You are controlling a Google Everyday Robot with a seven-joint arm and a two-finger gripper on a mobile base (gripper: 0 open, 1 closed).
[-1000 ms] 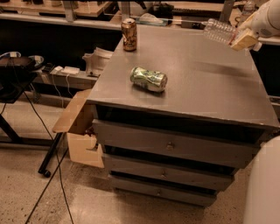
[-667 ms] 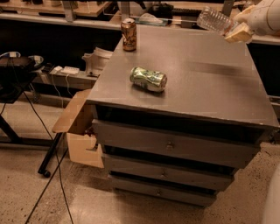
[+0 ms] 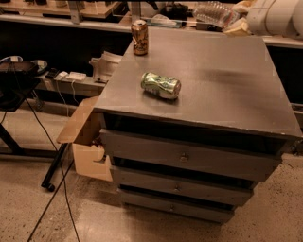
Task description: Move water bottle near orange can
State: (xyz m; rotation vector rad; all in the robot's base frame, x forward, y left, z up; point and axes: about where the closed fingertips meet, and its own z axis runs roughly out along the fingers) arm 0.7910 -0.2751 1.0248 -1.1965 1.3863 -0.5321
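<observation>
Gripping ribbed clear water bottle (image 3: 214,12), gripper (image 3: 236,21) above grey cabinet (image 3: 227,90), far right.

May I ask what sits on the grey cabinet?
Upright orange can back left, green can lying mid-top; gripper holds water bottle over the back edge, covering part of it.

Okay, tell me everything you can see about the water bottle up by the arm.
The water bottle is clear, ribbed, see-through plastic. It hangs almost level, slightly tilted, in the air above the far right corner of the grey cabinet top, touching nothing below. The tool, at the upper right, is shut on its right end. Its cap cannot be made out. The orange can stands at the far left corner, well apart.
</observation>
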